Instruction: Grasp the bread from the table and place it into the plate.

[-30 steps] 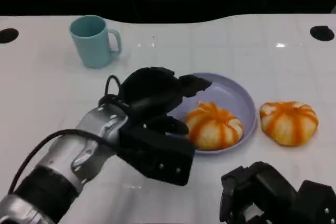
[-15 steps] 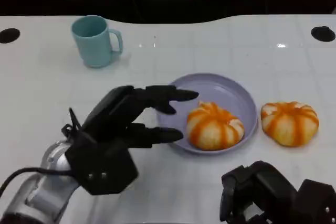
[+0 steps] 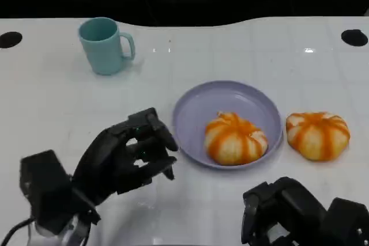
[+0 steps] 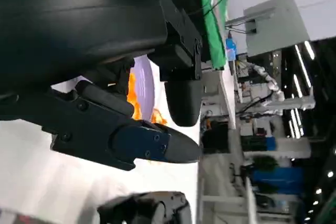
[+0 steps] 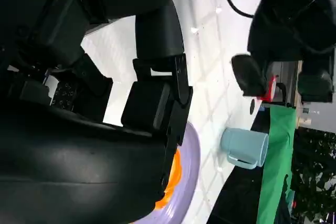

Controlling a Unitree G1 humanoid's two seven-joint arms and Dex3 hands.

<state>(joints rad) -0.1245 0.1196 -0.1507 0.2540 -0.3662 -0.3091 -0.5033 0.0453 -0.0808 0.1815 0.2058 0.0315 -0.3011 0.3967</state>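
One orange-striped round bread [image 3: 236, 138] sits in the purple plate [image 3: 199, 105]. Another bread [image 3: 317, 134] lies on the table just right of it.

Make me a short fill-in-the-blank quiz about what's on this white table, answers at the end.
1. One orange-striped bread roll lies inside the round lilac ____.
2. The second orange-striped roll lies on the white ____, beside the plate.
3. The handled mug near the far edge is light ____.
4. The robot's left hand holds ____.

Answers: plate; table; blue; nothing
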